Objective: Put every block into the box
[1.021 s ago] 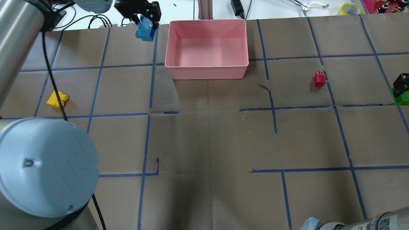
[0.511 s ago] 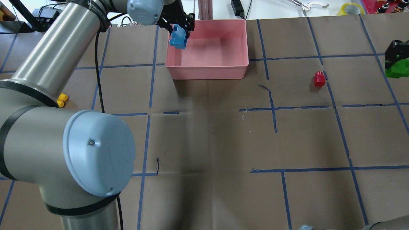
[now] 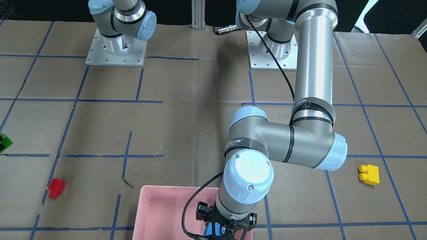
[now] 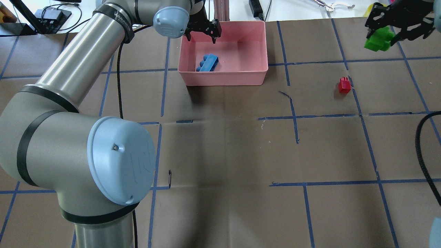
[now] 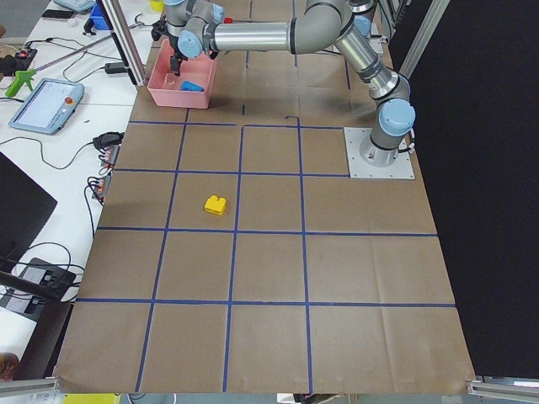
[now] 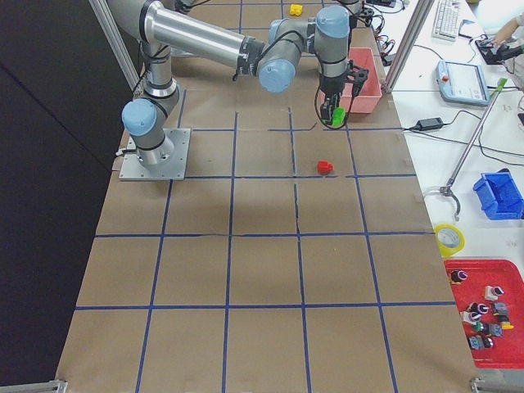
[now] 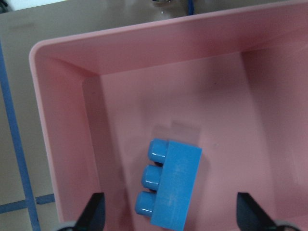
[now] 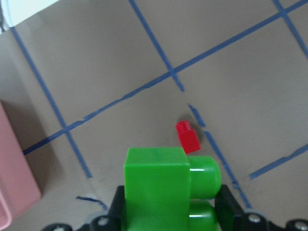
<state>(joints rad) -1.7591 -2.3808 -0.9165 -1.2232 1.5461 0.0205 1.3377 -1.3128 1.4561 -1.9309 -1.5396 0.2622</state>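
Observation:
The light-blue three-stud block (image 4: 207, 63) lies on its side on the floor of the pink box (image 4: 224, 73), toward its left wall. My left gripper (image 4: 201, 34) hangs open just above it, and the left wrist view shows the block (image 7: 175, 185) free between the spread fingertips (image 7: 95, 211). My right gripper (image 4: 380, 36) is shut on the green block (image 4: 379, 39), raised at the far right; the block (image 8: 159, 187) fills the lower middle of the right wrist view. The red block (image 4: 344, 85) sits on the table right of the box. The yellow block (image 3: 369, 174) rests on the left side, hidden overhead by my left arm.
My left arm's elbow (image 4: 117, 158) bulks over the near-left table. A black cable (image 4: 425, 144) curves in at the right edge. Beyond the far edge lie a yellow tape roll (image 4: 378, 8) and small tools. Blue tape lines grid the brown paper.
My left gripper moved right over the box and opened; the blue block dropped to the box floor. My right gripper lifted the green block and carried it toward the far edge.

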